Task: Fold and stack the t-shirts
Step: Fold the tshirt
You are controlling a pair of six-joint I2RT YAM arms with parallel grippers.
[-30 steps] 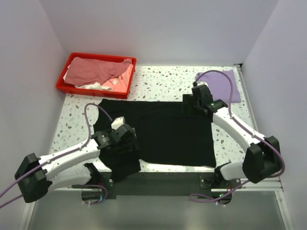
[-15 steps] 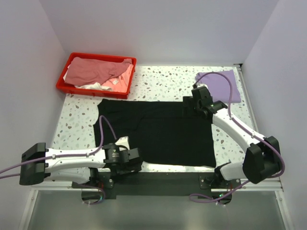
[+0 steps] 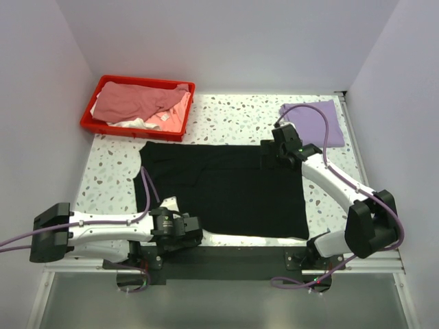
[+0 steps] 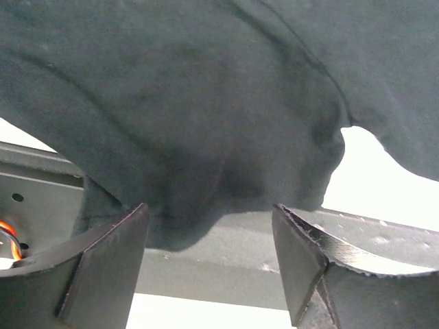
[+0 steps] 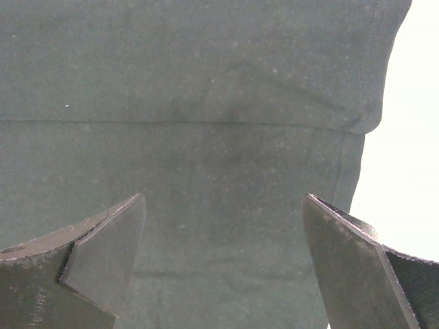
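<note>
A black t-shirt [image 3: 233,188] lies spread flat across the middle of the table. My left gripper [image 3: 185,231] is low at its near left corner, by the table's front edge. Its jaws are open, and in the left wrist view a hanging fold of the black t-shirt [image 4: 206,103] sits just ahead of the left gripper [image 4: 209,209]. My right gripper [image 3: 269,154] hovers open over the shirt's far right corner. In the right wrist view the black cloth [image 5: 206,82] fills the space under the right gripper [image 5: 223,199]. A folded light purple t-shirt [image 3: 317,122] lies at the far right.
A red bin [image 3: 94,125] at the far left holds crumpled dusty pink [image 3: 134,101] and white [image 3: 130,123] shirts. The dark front rail [image 4: 226,260] runs below the table's near edge, right under my left gripper. White walls close in on the left, right and back.
My left arm swung from above the shirt's left side down to its near left corner, and its jaws narrowed slightly. The shirt's near left flap still hangs forward. The right arm barely moved.
</note>
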